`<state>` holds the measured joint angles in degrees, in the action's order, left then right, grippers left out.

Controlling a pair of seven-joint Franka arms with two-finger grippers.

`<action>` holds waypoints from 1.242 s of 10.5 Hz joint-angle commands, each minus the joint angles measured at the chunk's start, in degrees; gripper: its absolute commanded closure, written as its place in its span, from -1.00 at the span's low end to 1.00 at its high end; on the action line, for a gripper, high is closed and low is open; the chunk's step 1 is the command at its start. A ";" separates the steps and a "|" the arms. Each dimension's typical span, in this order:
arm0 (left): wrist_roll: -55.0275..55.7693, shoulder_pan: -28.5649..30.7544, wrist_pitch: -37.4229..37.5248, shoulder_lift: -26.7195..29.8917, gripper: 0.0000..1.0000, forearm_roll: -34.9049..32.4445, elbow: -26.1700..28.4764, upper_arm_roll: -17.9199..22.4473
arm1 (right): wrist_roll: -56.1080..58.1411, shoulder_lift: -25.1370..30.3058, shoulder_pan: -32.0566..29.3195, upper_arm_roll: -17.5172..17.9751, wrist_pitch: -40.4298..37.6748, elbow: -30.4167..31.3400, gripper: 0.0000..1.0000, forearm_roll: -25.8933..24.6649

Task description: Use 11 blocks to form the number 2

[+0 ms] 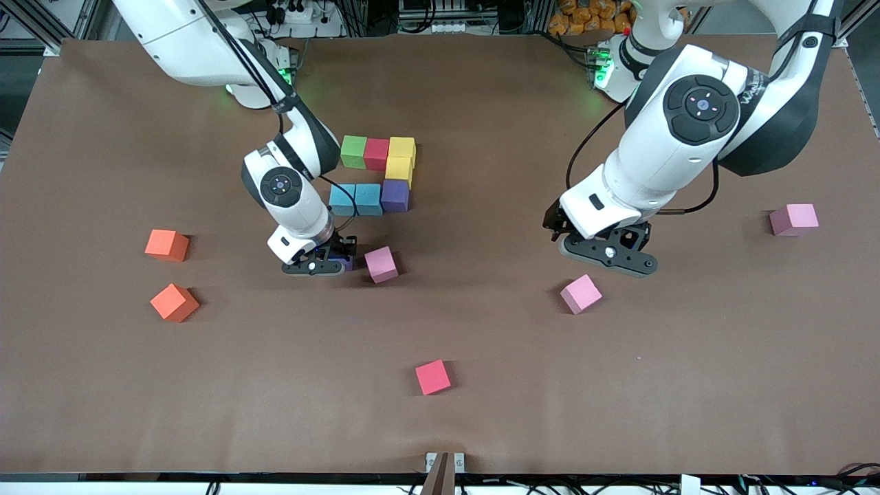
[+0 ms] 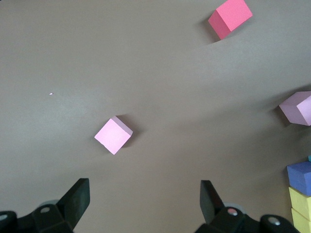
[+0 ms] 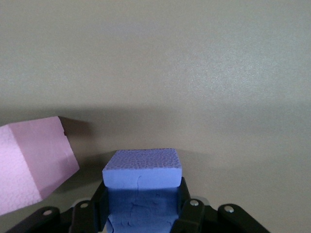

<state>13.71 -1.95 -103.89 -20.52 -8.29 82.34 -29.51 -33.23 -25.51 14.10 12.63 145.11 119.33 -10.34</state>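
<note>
So the right gripper (image 1: 328, 262) is down at the table with its fingers clamped on a small matte purple foam cube (image 3: 142, 171). The right wrist view shows the cube wedged squarely between the pads, so it looks like a proper grip and not just a nudge. That purple cube reads as the next piece of the 2, since the digit needs a second purple one under its middle row.

Just beside it sits a pale pink foam cube (image 1: 381, 265), a bit skewed, close enough that I'd worry about bumping it on the lift.

The half-built digit (image 1: 375, 172) is farther from the front camera than the gripper: green cube (image 1: 353, 151), red cube (image 1: 376, 153) and a yellow cube (image 1: 402, 148) touching in the top row, a second yellow (image 1: 399, 168) below it, then two light blue cubes (image 1: 355, 199) and a purple one (image 1: 395, 195) as the middle bar. Everything's packed tight, which is the point, the shape only works if the cubes touch.

The left gripper (image 1: 605, 253) is just waiting, fingers spread wide and empty, hanging over the table near another pink cube (image 2: 113, 135), probably lined up for the bottom row later. A third pale pink cube (image 1: 794, 219) sits out at the left arm's end, a hot pink cube (image 1: 433, 377) is nearest the front camera, and two orange cubes (image 1: 170, 273) sit at the right arm's end, not needed.
</note>
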 commanded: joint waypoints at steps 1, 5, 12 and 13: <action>-0.88 0.46 1.06 0.83 -1.00 1.35 -0.08 -0.28 | -1.92 5.72 0.32 0.20 -0.44 5.81 1.00 -0.74; -0.18 -0.07 1.06 0.74 -1.00 1.44 -0.17 -0.37 | -9.48 7.76 0.67 1.69 0.44 8.54 1.00 -0.74; -0.26 -0.16 0.97 0.74 -1.00 1.44 -0.17 -0.28 | -10.62 9.87 0.67 2.22 2.90 13.03 1.00 -0.83; -0.35 -0.16 0.97 0.74 -1.00 1.44 -0.17 -0.28 | -11.32 9.78 1.02 2.31 2.90 13.03 1.00 -0.83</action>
<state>13.71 -2.25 -103.89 -20.52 -8.29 82.29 -29.84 -42.07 -17.46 14.72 14.60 147.53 130.67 -10.34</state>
